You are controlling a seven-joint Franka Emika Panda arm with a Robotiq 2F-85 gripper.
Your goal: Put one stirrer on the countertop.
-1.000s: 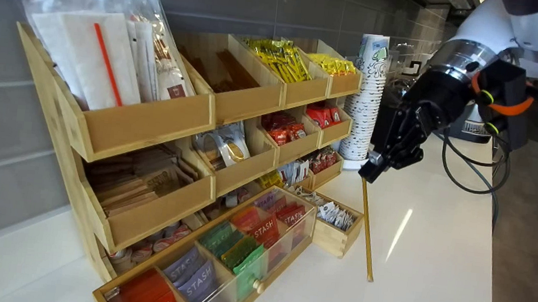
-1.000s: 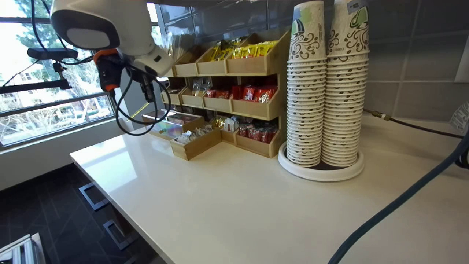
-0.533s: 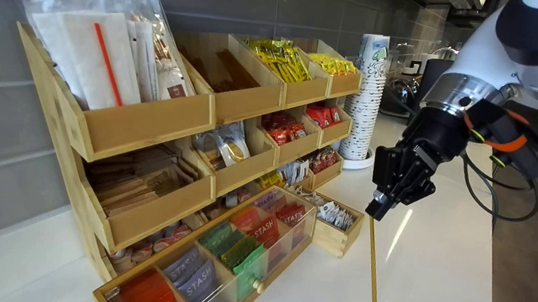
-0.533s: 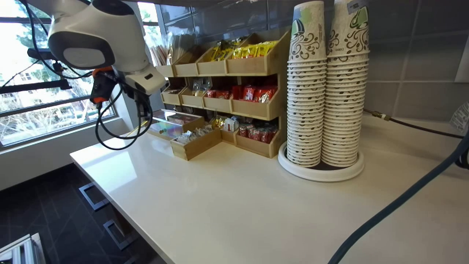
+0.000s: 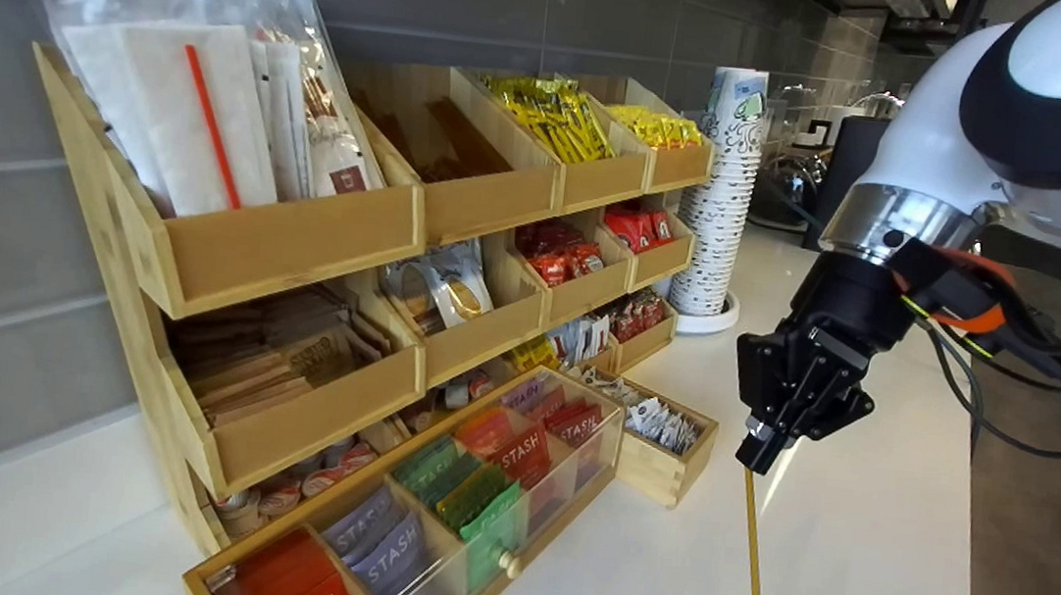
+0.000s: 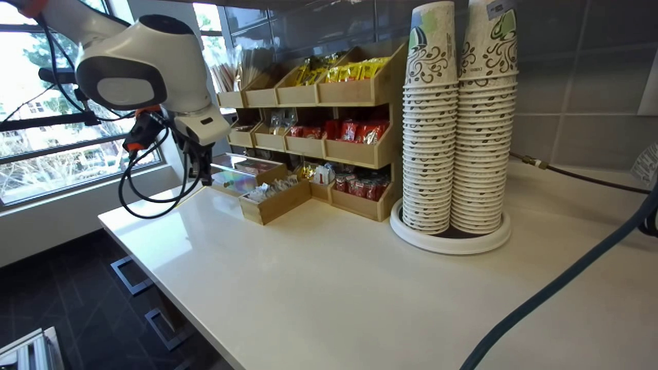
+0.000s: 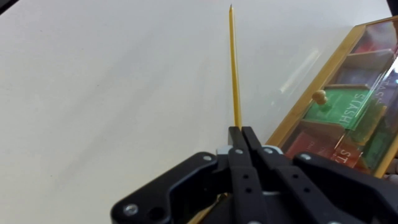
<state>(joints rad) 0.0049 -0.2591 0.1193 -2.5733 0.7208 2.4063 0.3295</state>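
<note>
The stirrer (image 5: pixel 755 572) is a thin, straight tan stick. My gripper (image 5: pixel 758 457) is shut on one end of it, above the white countertop (image 5: pixel 869 550). The stick slants down, and its lower end reaches the bottom edge of that exterior view. In the wrist view the stirrer (image 7: pixel 234 68) sticks out straight from between the closed fingertips (image 7: pixel 241 129), over the countertop (image 7: pixel 108 93). I cannot tell whether its far tip touches the surface. In an exterior view the gripper (image 6: pixel 205 177) is partly behind cables, over the far end of the countertop (image 6: pixel 308 288).
A tiered wooden rack (image 5: pixel 298 253) stands along the wall. A clear-lidded tea box (image 5: pixel 510 564) and a small wooden box of white packets (image 5: pixel 651 468) stand before it, left of the gripper. Stacked paper cups (image 6: pixel 429 154) stand on a round white tray (image 6: pixel 452 247).
My gripper has moved down toward the countertop and toward the near side in an exterior view, carrying the stirrer. The rack and boxes have not moved.
</note>
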